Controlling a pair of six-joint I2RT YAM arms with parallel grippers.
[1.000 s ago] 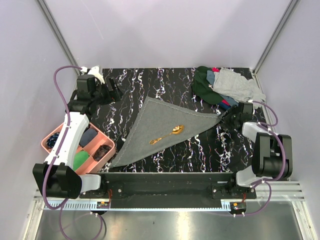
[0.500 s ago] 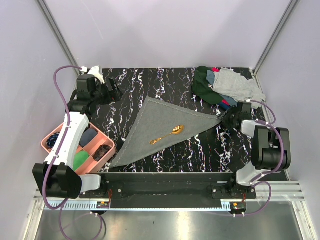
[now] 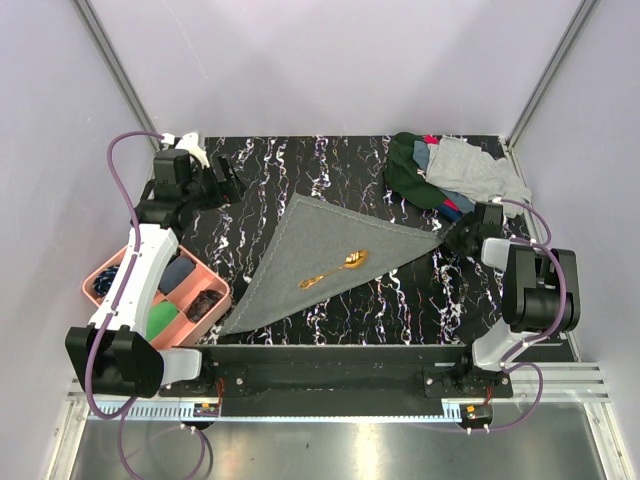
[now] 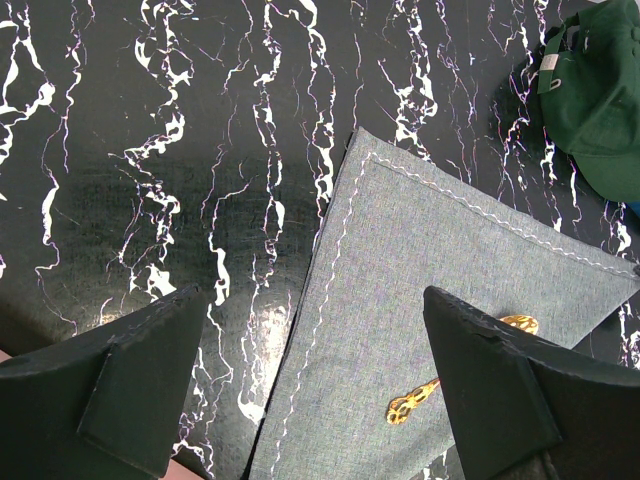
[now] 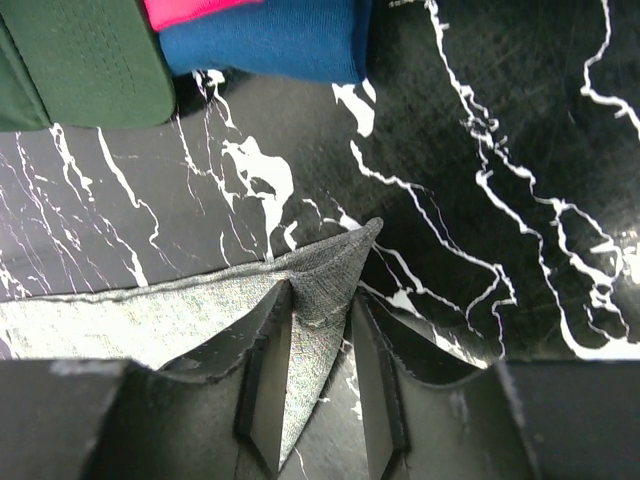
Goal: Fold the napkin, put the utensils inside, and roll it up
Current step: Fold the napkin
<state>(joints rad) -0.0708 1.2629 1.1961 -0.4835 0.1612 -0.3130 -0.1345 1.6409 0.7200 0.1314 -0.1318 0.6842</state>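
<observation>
— Napkin (image 3: 300,240): where is it found, and how is it being held?

— It is spread as a triangle in the middle of the counter (image 3: 330,160), with a gold spoon (image 3: 335,268) laid on it. Its right-hand tip is bracketed by the right gripper (image 5: 318,320), a narrow gap being left between the fingers. Whether the cloth is already pinched cannot be told. The left gripper (image 3: 228,178) is spread wide and empty over the far left.

— What could go wrong from here?

— Only the very tip seems to be bracketed, so the corner could be lost once it is lifted. If the triangle is a fold, one layer alone might be taken. The spoon could be tipped off the cloth if the corner is raised sharply. The heap of cloths (image 3: 450,170) lies just beyond the gripper and could be snagged.

— And the surface and the room?

— A black counter veined in white like marble is seen, smooth enough that the napkin might be dragged rather than folded. A pink tray (image 3: 95,275) sits at the near left. Pale lilac walls and slanted metal posts are seen behind.
</observation>
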